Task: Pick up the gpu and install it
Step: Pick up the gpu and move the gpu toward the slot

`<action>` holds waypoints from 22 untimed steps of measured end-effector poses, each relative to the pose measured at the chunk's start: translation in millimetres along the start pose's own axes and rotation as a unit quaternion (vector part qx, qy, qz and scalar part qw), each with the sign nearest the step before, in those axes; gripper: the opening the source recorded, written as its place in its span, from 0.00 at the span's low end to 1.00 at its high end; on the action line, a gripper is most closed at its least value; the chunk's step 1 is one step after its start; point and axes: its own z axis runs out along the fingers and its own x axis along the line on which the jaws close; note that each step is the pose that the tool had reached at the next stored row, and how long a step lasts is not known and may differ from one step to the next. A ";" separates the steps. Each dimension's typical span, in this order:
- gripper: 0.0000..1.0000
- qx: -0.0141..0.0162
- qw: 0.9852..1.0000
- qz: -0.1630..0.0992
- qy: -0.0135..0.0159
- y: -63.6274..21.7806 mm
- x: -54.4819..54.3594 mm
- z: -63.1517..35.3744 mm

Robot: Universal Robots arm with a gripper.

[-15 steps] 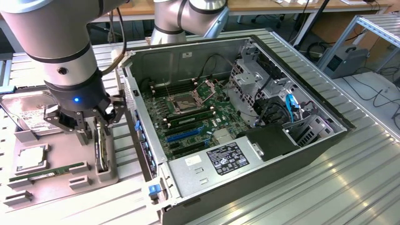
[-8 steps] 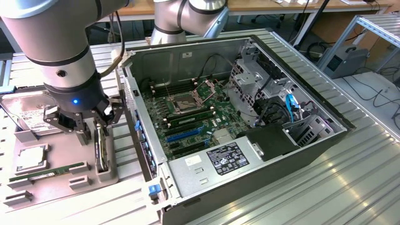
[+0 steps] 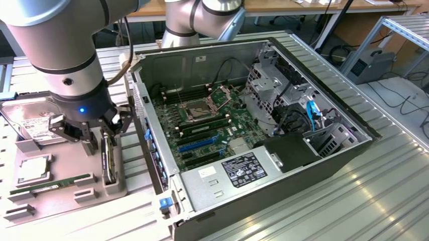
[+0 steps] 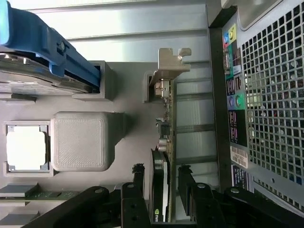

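Wrist view: treat gpu [image 4: 166,126], standing on edge in grey holder [image 4: 126,95] and straddled by part-open gripper [image 4: 160,171], as probably light, stiff, fragile; grip both flat faces mid-length, clear of metal bracket [image 4: 171,59].

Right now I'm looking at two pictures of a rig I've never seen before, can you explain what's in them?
This is a robot arm with a claw at its end. One picture is taken from a camera off the arm, looking over the whole bench; the other from a camera on the arm's wrist, looking past the claw. On the bench lies an open computer case and, beside it, a gray tray holding parts: a hard drive, a square chip, a green memory stick and a graphics card standing on its edge. The claw is open, one finger on each side of the graphics card. It holds nothing yet.
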 end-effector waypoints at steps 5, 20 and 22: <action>0.42 0.000 1.000 0.000 0.000 5.7 1.7 7.4; 0.27 0.000 1.000 0.000 0.000 7.9 2.0 11.3; 0.27 0.000 1.000 0.000 0.000 7.9 2.0 11.3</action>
